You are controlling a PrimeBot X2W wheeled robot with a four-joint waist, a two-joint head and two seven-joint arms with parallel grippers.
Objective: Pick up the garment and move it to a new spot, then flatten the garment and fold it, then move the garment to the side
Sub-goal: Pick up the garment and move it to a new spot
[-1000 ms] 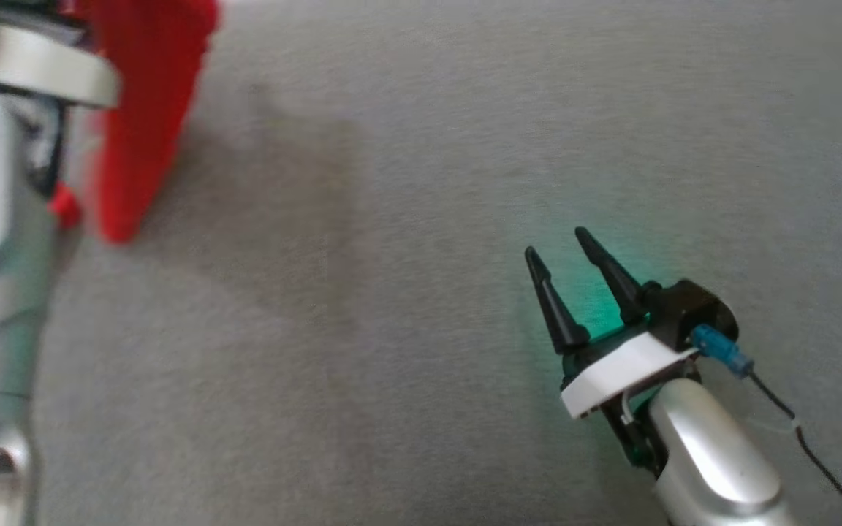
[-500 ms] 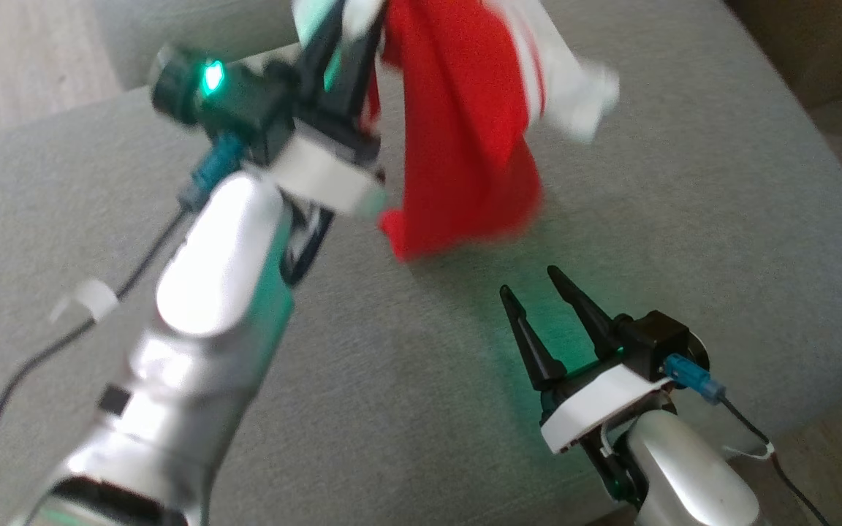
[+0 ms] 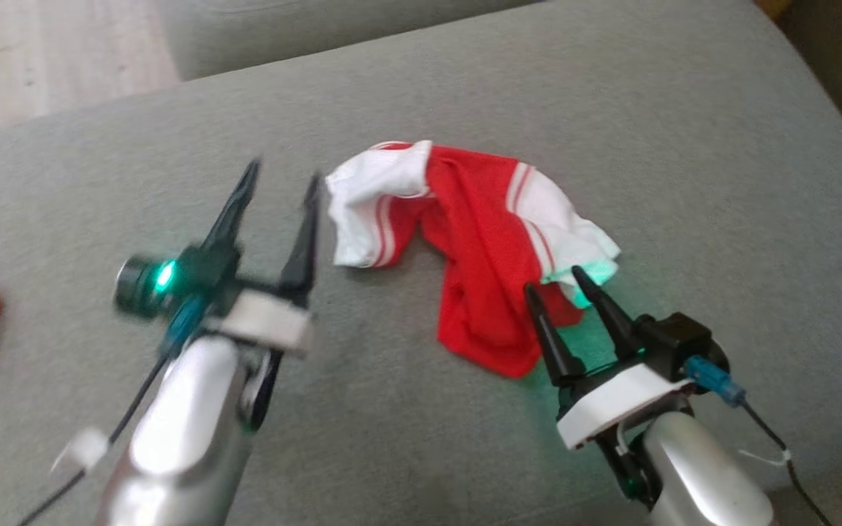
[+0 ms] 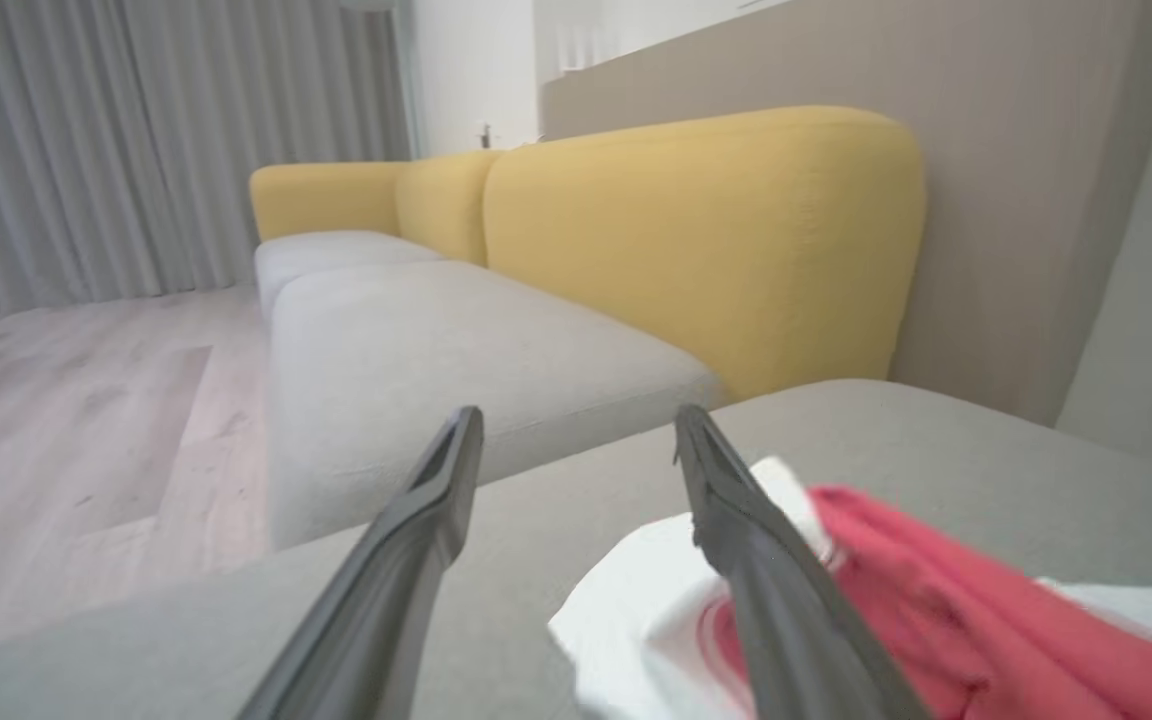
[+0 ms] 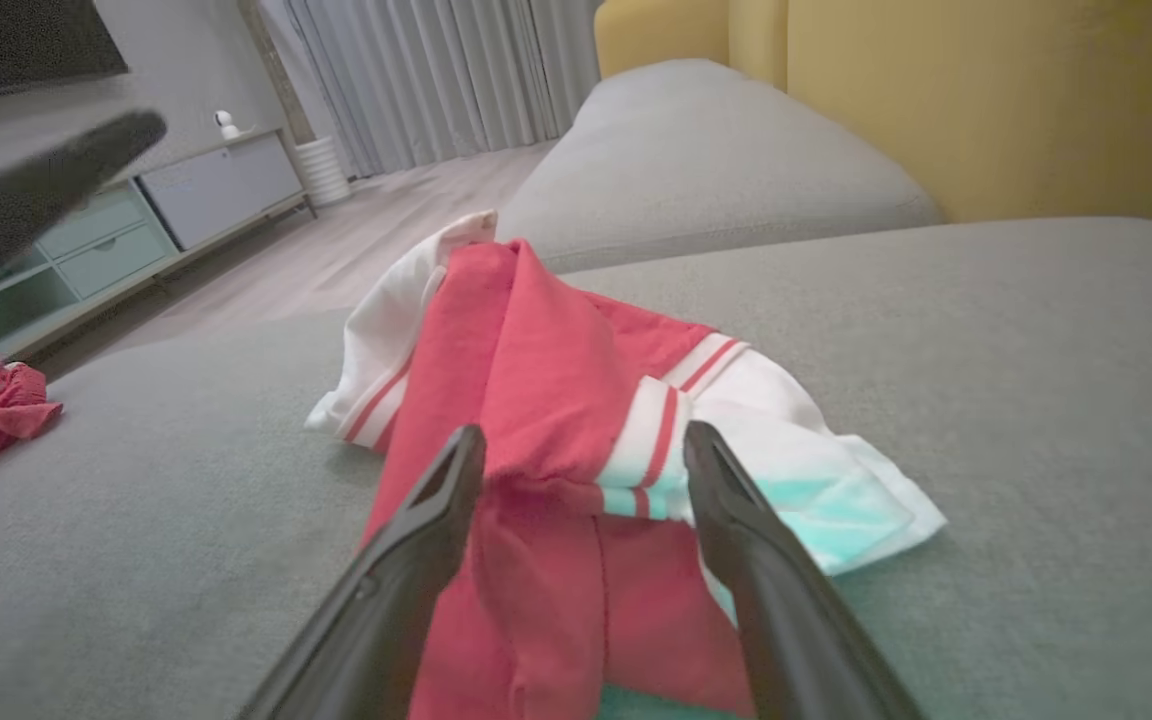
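Head view: red-and-white garment (image 3: 479, 248) lies crumpled on the grey cushion (image 3: 684, 146). Left gripper (image 3: 283, 173) stands wide open, empty, just beside its white sleeve. Right gripper (image 3: 554, 280) open, empty, fingertips at the garment's near edge.

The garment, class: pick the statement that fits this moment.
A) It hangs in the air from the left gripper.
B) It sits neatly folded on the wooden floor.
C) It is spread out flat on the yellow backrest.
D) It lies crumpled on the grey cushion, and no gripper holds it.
D: the garment lies bunched on the grey cushion, the left gripper stands open beside it and the right gripper is open at its near edge.
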